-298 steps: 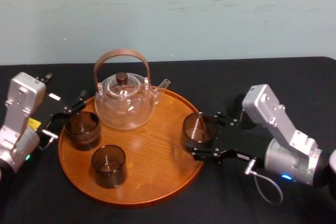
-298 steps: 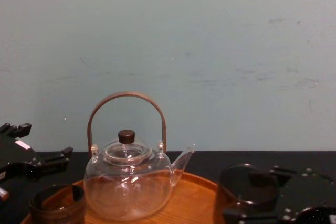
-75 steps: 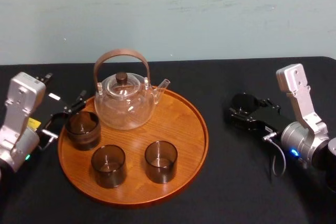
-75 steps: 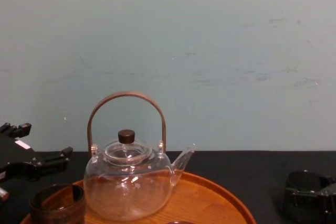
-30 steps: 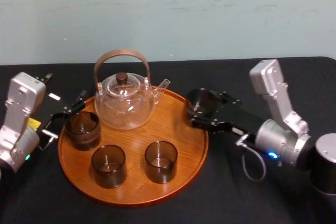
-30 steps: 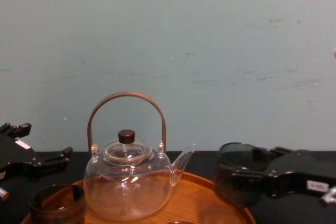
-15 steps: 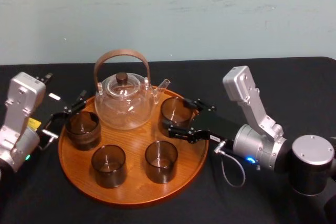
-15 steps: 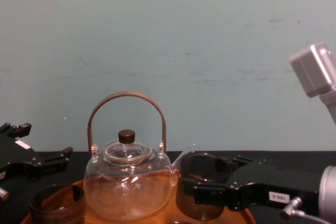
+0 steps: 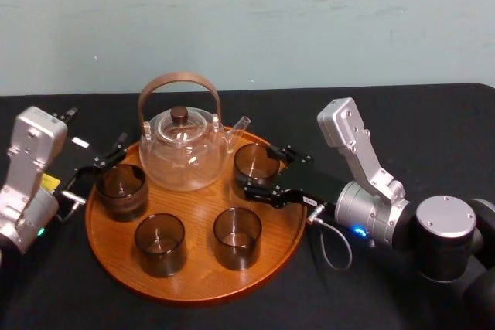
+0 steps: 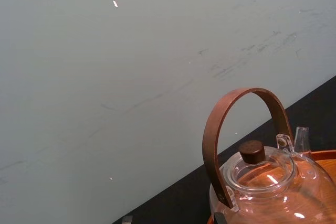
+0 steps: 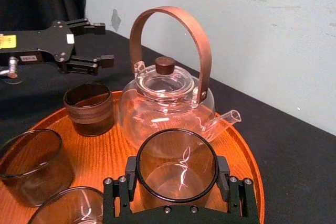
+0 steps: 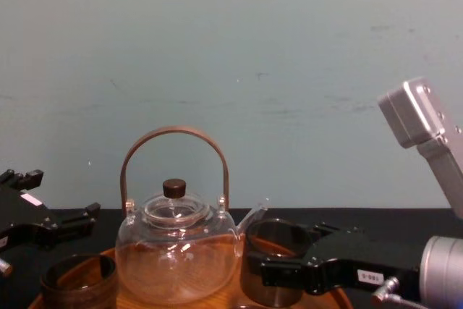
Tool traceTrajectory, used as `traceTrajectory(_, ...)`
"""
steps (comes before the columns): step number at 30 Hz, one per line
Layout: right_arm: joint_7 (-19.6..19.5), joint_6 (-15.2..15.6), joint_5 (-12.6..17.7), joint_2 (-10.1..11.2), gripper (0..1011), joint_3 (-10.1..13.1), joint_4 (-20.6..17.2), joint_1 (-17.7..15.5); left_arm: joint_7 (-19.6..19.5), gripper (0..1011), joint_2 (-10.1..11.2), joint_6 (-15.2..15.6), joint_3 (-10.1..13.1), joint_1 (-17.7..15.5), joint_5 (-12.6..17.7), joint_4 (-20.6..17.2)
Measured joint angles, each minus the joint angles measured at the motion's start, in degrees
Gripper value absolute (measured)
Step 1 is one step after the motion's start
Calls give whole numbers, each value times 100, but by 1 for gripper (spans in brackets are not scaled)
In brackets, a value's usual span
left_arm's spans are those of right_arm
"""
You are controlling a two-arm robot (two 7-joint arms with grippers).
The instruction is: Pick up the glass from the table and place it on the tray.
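At tray's (image 9: 193,294) 2 o'clock, touching-close to teapot spout (image 9: 240,124), right gripper (image 9: 260,170) grips glass (image 9: 254,158) between its fingers. We fear sideways drift during lowering knocks spout. Left gripper (image 9: 100,169) parked at 9 o'clock, fingers wide.

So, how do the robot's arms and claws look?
Both arms are silver-grey with boxy wrist housings. The right claw and left claw are black plates with white labels. A grey cable loops beside the right arm's blue light; the left arm bears a yellow sticker.
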Motion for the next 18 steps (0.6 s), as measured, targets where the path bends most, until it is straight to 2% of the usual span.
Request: traceTrajectory(18, 20, -125, -110, -142, 900, -34, 521, 228, 0, 1001, 0, 0, 0, 0, 0, 0)
